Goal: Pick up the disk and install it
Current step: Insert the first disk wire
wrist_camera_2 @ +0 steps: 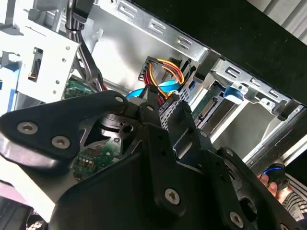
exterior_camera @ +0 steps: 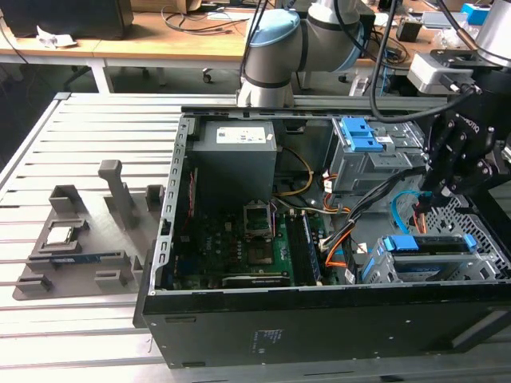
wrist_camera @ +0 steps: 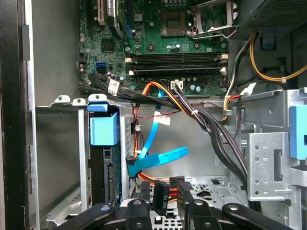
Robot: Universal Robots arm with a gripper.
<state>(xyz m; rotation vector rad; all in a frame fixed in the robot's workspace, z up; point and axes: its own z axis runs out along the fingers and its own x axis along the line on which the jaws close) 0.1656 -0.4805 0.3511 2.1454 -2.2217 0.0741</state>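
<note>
Gripper (exterior_camera: 421, 209) over the open computer case (exterior_camera: 319, 319), disk (exterior_camera: 431, 249) seated in its cage, labels unreadable

— What's the surface underneath?
— A table (exterior_camera: 96, 319) of pale grey slatted metal rails, lit evenly from above.
— And behind it?
— A wooden bench (exterior_camera: 152, 44) on white legs along the back, strewn with cables (exterior_camera: 200, 16) and a dark box (exterior_camera: 68, 16). Below the bench the floor (exterior_camera: 32, 112) looks dark.
</note>
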